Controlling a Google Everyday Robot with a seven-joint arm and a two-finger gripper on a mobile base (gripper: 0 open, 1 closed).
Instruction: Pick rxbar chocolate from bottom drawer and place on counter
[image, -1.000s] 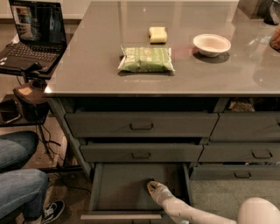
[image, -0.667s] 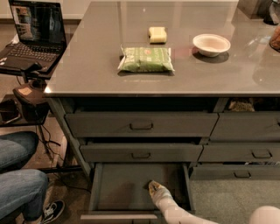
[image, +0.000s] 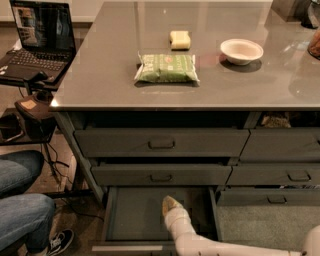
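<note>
Gripper (image: 170, 204) is seen down inside the bottom drawer (image: 135, 215), tip just right of the floor's centre. The arm (image: 200, 242) is brought in from 5 o'clock. Whether the gripper is open, closed or holding anything cannot be told.

The bar is not made out. It is judged to be on the drawer floor at or under the gripper tip, hidden by it. The rest of the floor is seen bare.

Handling, as judged:
- Light and flat, so little force is needed.
- Wrapper is likely slick and crinkly, so slip is expected if only film is pinched.
- Contents are semi-stiff and some squeeze is tolerated. Not fragile.
- Low profile on a flat floor, so the long edges are hard to get under.

Grasp advice: the bar is best taken across its short width at mid-length, with the jaws pressed down to the floor before closing. The sealed end flaps are to be avoided.

The drawer front lip at 6 o'clock and the drawer above at 12 o'clock must be cleared on the way out.

Counter (image: 100, 75): packet (image: 166, 68) at centre, block (image: 180, 39) at its 12 o'clock, bowl (image: 241, 51) at its 2 o'clock. Free surface is seen at the packet's 9 o'clock for the drop.
</note>
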